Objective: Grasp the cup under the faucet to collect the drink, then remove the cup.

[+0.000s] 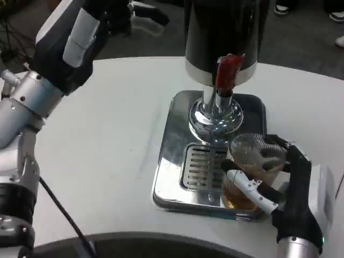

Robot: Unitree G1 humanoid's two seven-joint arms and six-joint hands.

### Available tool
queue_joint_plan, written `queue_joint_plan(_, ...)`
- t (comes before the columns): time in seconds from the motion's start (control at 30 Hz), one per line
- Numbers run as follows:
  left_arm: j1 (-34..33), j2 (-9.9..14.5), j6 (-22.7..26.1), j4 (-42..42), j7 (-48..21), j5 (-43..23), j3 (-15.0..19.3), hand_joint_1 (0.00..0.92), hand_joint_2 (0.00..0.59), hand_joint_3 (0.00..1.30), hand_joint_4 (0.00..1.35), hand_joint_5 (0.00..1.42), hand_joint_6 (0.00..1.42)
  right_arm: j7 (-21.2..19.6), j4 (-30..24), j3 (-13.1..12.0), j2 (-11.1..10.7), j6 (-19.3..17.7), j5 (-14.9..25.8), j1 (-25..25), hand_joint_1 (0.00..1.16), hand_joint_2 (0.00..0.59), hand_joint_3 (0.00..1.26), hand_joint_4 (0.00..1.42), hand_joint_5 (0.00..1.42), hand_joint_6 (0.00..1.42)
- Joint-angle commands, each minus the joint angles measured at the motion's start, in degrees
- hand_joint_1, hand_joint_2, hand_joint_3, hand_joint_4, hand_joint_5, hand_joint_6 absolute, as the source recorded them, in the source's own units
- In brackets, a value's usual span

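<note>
While the clear ribbed plastic cup [252, 169] is held above the front right of the shiny steel drip tray [174, 161], the right hand [293, 196] wraps around it from the right side. Its black and white fingers [248, 184] curl across the near wall of the cup, so the hand grips the cup. Amber liquid fills the lower part of the cup, and the rim is open at the top.

The cup is held up just in front of and slightly right of the polished chrome pedestal [216, 115] of the black cylindrical drink dispenser [226, 32], which rises from the back of the tray. A red tap handle [230, 71] hangs at the front of the dispenser, above the pedestal. A slotted grille [198, 166] lies in the tray just left of the cup.

The tray rests on the round white surface [107, 150]. The left hand [115, 13] is raised at the upper left, well apart from the tray and dispenser; its dark fingers are blurred against the floor, and they are about half open.
</note>
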Motion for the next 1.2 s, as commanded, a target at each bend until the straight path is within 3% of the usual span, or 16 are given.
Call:
queue_joint_plan(0.03, 3.93, 2.65, 0.8, -1.43, 1.92, 0.45, 0.55, 0.0, 0.013, 0.34, 0.37, 0.47, 0.52, 1.38, -4.66, 0.28, 0.15, -0.15, -0.69, 2.17, 0.79, 0.2, 0.71, 0.9, 1.15, 1.31)
queue_joint_plan(0.43, 17.38, 8.9, -2.66, -6.22, 9.39, 9.59, -2.33, 0.0, 0.014, 0.34, 0.36, 0.44, 0.5, 8.36, -17.81, 1.2, -0.18, 2.23, -1.63, 8.61, 0.8, 0.19, 0.74, 0.92, 1.17, 1.34)
queue_joint_plan(0.87, 24.33, 11.6, -3.16, -8.42, 17.0, 20.59, -8.63, 0.0, 0.039, 0.27, 0.22, 0.26, 0.32, 11.96, -22.91, 4.8, 0.17, 3.3, -4.32, 12.2, 0.8, 0.189, 0.76, 0.96, 1.2, 1.37)
queue_joint_plan(1.0, 26.69, 12.91, -2.51, -13.88, 18.06, 24.97, -11.54, 0.0, 0.05, 0.21, 0.12, 0.17, 0.25, 12.82, -24.1, 5.69, 0.28, 3.17, -5.36, 12.12, 0.81, 0.184, 0.76, 0.97, 1.2, 1.39)
queue_joint_plan(1.2, 31.25, 13.32, -0.04, -23.36, 18.56, 26.07, -12.68, 0.0, 0.052, 0.18, 0.06, 0.11, 0.21, 15.19, -26.01, 6.74, -0.28, 3.13, -5.45, 12.88, 0.81, 0.177, 0.77, 0.98, 1.21, 1.39)
